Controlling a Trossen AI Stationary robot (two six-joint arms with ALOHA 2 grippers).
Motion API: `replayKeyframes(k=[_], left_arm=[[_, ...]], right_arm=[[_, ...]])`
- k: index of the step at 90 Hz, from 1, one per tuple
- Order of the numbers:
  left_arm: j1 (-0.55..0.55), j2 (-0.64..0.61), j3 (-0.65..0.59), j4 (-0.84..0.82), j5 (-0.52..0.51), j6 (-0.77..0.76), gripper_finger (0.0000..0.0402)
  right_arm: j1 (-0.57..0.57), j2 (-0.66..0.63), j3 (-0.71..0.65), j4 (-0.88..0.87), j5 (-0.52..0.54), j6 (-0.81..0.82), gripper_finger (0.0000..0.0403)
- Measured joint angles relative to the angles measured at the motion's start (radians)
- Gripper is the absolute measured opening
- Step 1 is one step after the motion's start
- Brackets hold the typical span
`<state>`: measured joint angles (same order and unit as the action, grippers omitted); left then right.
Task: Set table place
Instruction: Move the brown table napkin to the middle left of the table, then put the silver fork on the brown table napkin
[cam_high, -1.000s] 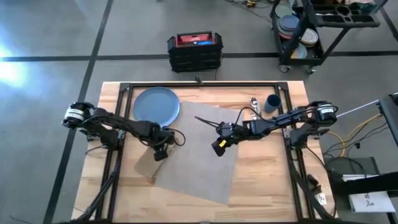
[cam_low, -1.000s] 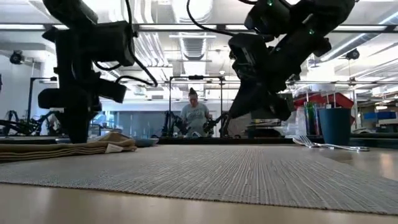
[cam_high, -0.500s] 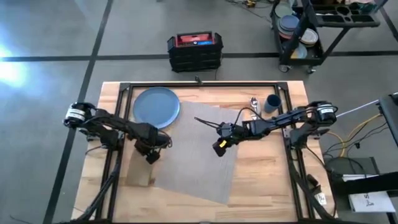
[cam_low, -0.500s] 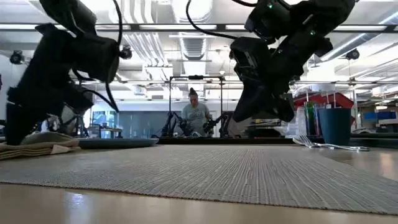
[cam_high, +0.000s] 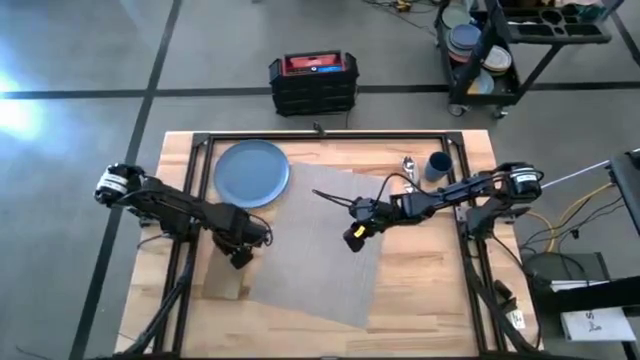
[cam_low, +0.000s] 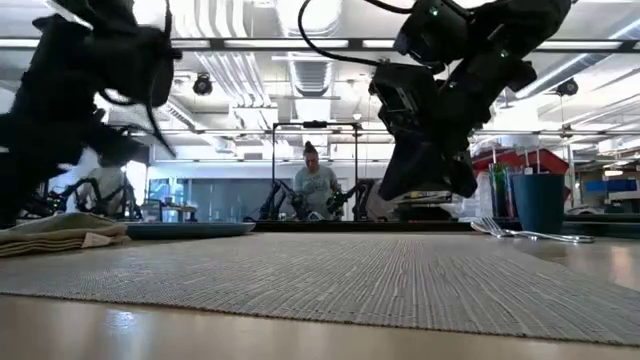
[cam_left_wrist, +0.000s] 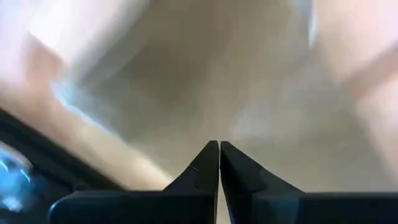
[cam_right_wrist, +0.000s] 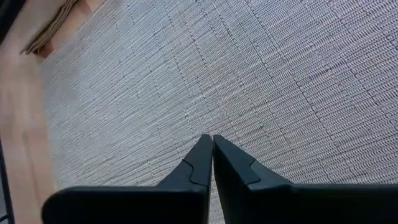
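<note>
- Grey woven placemat (cam_high: 315, 245) lying skewed on the wooden table (cam_high: 430, 290), one corner toward the blue plate (cam_high: 251, 172), opposite corner toward the table's near edge.
- Blue plate flat on the table just beyond the placemat's left-hand corner, touching it, nothing on it.
- Tan folded napkin (cam_high: 224, 277) on the table at the placemat's left edge, just clear of it; low view shows it (cam_low: 62, 234) as a flat folded bundle.
- Silverware (cam_high: 409, 165) on the table beyond the placemat's far right corner; fork tines visible in low view (cam_low: 525, 234); cannot tell knife and spoon apart.
- Dark-blue cup (cam_high: 437, 165) upright just beside the silverware, on the side away from the placemat.
- Left tool (cam_high: 240, 258) low at the placemat's left edge, just beyond the napkin; fingers clenched together, gripping nothing, per left wrist view (cam_left_wrist: 219, 163).
- Right tool (cam_high: 352, 240) over the placemat's middle; fingers pressed together, empty, tips right above the weave in right wrist view (cam_right_wrist: 211, 152).
- Black and red toolbox (cam_high: 313, 82) on the floor past the table's far edge, beyond the placemat.
- Black cart (cam_high: 520, 45) with stacked dishes on the floor, well beyond the cup.
- Person (cam_low: 315, 188) standing far back in the room, seen over the placemat in low view.
</note>
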<state>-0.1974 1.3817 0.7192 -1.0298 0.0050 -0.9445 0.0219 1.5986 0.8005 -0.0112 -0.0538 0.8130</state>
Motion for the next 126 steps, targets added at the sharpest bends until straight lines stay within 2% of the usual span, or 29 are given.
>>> replayKeyframes(k=[8,23,45,56,89,108,126], left_arm=[[0.001,-0.011,-0.01,0.06,-0.067,0.004,0.0],[0.001,0.016,-0.035,0.089,-0.067,-0.01,0.0],[0.0,0.066,-0.073,0.072,0.07,-0.06,0.0],[-0.003,0.061,-0.083,0.054,0.094,-0.08,0.0],[-0.003,0.019,0.038,0.07,0.081,-0.047,0.0],[-0.003,0.019,0.152,0.124,-0.026,0.098,0.0],[0.0,0.022,0.275,0.326,-0.161,0.322,0.0]], right_arm=[[0.0,0.0,0.0,0.0,0.001,-0.003,0.0],[0.0,0.0,0.0,0.0,0.001,-0.003,0.0],[0.0,-0.001,0.0,0.001,0.001,-0.003,0.0],[0.001,-0.001,0.0,-0.001,0.001,-0.003,0.0],[0.028,-0.016,0.002,-0.012,-0.035,0.006,0.0],[0.029,-0.074,0.046,-0.095,-0.059,-0.014,0.0],[0.029,-0.152,0.156,-0.275,-0.052,-0.095,0.0]])
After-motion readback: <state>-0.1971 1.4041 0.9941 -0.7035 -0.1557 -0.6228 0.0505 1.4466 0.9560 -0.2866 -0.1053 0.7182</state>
